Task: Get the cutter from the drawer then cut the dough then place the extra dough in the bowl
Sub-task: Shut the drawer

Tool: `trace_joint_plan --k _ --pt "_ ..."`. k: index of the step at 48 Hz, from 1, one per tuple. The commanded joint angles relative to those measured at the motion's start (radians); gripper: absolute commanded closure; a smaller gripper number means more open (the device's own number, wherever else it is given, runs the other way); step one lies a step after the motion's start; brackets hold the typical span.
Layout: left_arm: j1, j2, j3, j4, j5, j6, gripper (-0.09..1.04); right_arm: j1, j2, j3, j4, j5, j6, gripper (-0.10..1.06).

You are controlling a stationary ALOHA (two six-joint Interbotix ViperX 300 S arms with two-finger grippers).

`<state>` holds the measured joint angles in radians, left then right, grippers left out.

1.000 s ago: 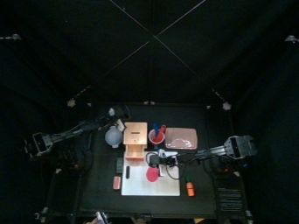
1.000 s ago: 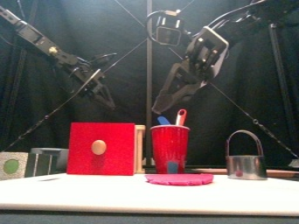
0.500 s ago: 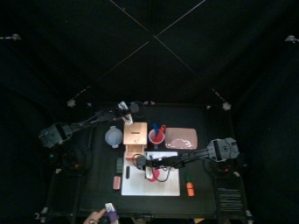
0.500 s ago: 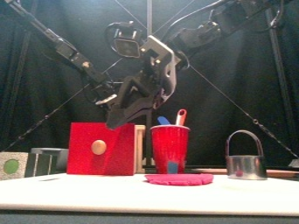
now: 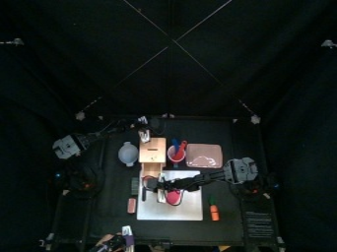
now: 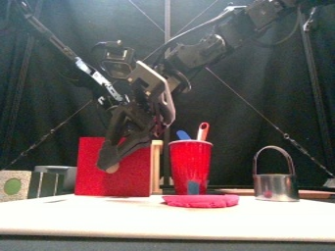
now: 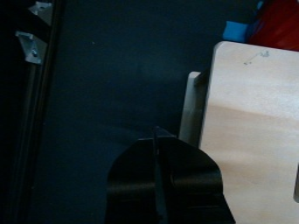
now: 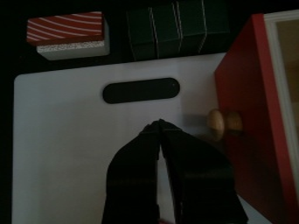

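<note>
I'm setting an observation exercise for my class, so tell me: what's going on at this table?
The right gripper, jaws shut, hangs over the white cutting board, close to the knob on the red drawer front. The left gripper, jaws also shut, hangs near the wooden box. Pink dough lies flat on the board, and a metal cutter stands apart from it.

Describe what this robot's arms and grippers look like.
The left arm and right arm are slim, black and jointed. The left gripper and right gripper each have two black jaws that taper to a narrow tip. Seen from outside in the front view, the right gripper's jaws look black.
</note>
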<state>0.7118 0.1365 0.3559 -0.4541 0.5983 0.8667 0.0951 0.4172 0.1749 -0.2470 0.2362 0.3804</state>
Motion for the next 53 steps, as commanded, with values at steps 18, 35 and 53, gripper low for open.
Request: trace_joint_plan --k 18,35,53 --pt "-0.008 0.008 -0.028 0.000 -0.002 0.000 0.63 -0.015 0.021 -0.089 -0.130 0.115 0.009 0.65" --pt "-0.012 0.008 -0.011 -0.002 -0.002 0.000 0.63 -0.066 0.023 -0.124 -0.219 0.178 0.011 0.65" --pt "-0.025 0.006 -0.011 -0.003 -0.002 0.000 0.63 -0.132 0.023 -0.126 -0.282 0.184 0.009 0.65"
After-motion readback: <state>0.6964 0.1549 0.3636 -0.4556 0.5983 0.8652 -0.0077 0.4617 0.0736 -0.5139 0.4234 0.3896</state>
